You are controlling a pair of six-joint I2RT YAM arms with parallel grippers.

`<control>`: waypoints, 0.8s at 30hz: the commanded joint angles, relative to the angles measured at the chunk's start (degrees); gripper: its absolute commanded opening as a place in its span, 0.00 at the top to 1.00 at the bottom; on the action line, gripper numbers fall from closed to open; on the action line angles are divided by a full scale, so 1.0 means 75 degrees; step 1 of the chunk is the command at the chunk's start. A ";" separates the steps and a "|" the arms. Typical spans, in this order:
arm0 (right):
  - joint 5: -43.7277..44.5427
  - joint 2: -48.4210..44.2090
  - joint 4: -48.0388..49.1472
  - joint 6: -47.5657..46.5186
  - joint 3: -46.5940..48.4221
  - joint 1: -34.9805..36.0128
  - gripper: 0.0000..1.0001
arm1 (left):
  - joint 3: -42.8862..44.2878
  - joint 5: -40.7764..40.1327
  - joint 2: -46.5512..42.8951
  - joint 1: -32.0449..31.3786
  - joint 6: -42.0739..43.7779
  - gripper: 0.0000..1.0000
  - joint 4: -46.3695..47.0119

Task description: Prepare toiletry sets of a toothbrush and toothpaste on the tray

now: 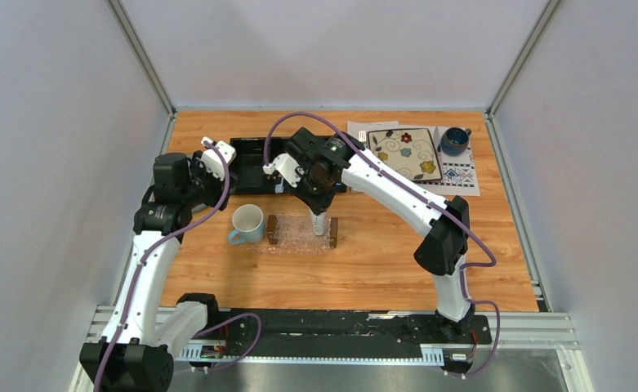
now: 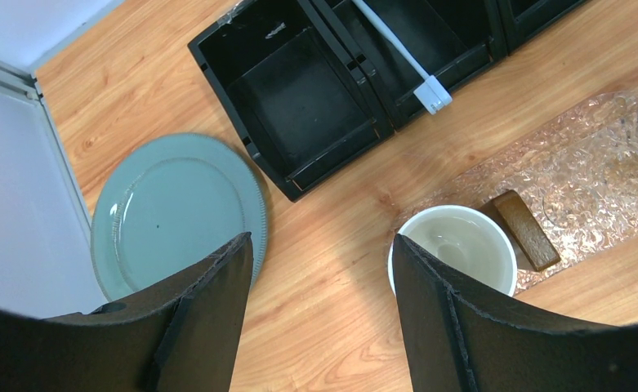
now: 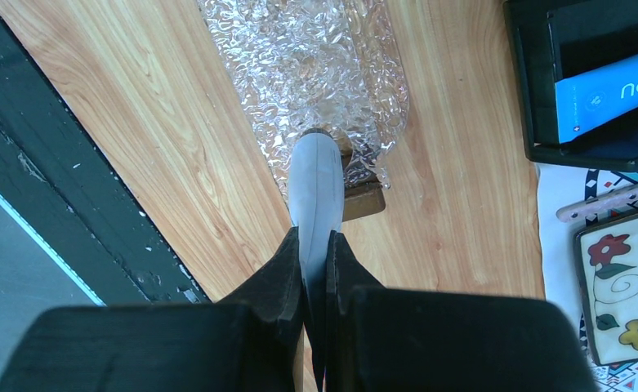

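Observation:
My right gripper point(image 3: 315, 238) is shut on a white toothpaste tube point(image 3: 315, 184), which hangs upright from the jaws. Its lower end is over the tray point(image 3: 311, 57), near one brown wooden end bar point(image 3: 364, 198). From above, the right gripper point(image 1: 319, 206) and the toothpaste tube point(image 1: 319, 222) are over the right end of the clear tray point(image 1: 299, 235). The toothbrush point(image 2: 397, 53), pale with a white head, lies in the black organizer point(image 2: 299, 106). My left gripper point(image 2: 322, 241) is open and empty above bare wood, left of the tray point(image 2: 593, 171). My left gripper point(image 1: 216, 155) is at the organizer's left end.
A light blue mug point(image 1: 247, 222) stands just left of the tray. A grey-green plate point(image 2: 176, 212) lies at the far left. A blue box point(image 3: 617, 90) sits in the organizer point(image 1: 254, 163). A floral plate point(image 1: 403, 153) and a blue mug point(image 1: 454, 140) are at the back right.

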 commanded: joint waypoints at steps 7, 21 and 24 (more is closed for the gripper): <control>0.0292 -0.0018 0.0319 0.0057 0.0097 0.0053 1.00 | -0.0031 0.0175 -0.0031 0.0059 0.0050 0.29 0.0161; 0.0246 0.0088 0.0354 0.0092 0.0050 0.0076 1.00 | -0.0113 0.0175 -0.0008 0.0082 0.0062 0.29 0.0184; 0.0222 0.0111 0.0354 0.0104 0.0050 0.0076 1.00 | -0.0124 0.0187 -0.0008 0.0083 0.0062 0.29 0.0184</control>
